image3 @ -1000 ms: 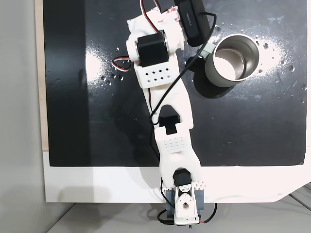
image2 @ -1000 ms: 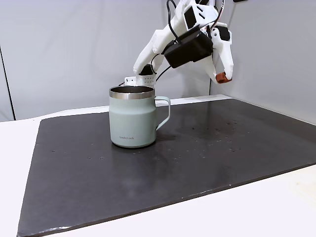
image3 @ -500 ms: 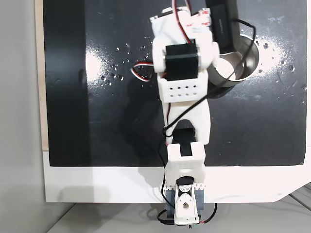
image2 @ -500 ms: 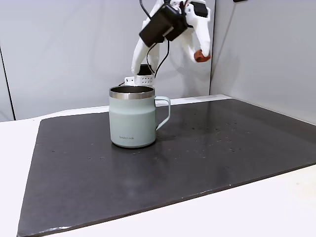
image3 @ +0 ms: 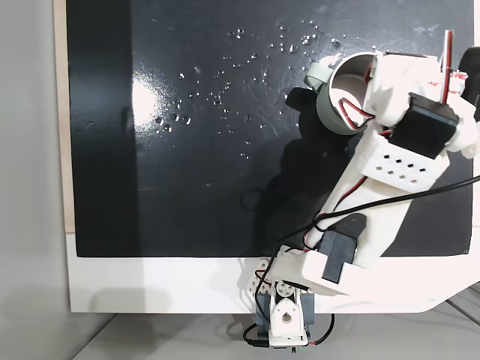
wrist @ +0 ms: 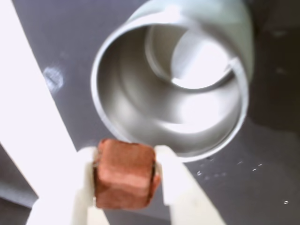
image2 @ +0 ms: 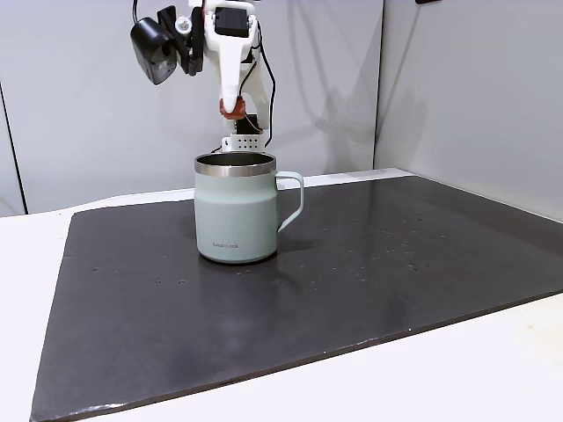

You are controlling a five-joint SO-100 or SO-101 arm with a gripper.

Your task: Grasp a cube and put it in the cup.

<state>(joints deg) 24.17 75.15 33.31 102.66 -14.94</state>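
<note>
Grey walls back a white surface [image2: 493,369] laid with a dark mat [image2: 369,264], and on that mat stands the cup [image2: 236,211], pale green with a steel rim, its handle to the right in a fixed view. Small dark lettering sits low on its side, too fine to read from here. The cube [wrist: 124,173], reddish-brown, is pinched between the two white fingers [wrist: 171,173] of the hand [wrist: 125,176], which is closed narrowly on it. In the wrist view the cube hangs just beside the near rim of the cup's open steel mouth. In a fixed view the cube [image2: 232,108] hangs in the air above the cup's rim, well clear of it. Half a second ago the hand was off to the right of the cup, a little lower; it has swung left over the cup since then.
</note>
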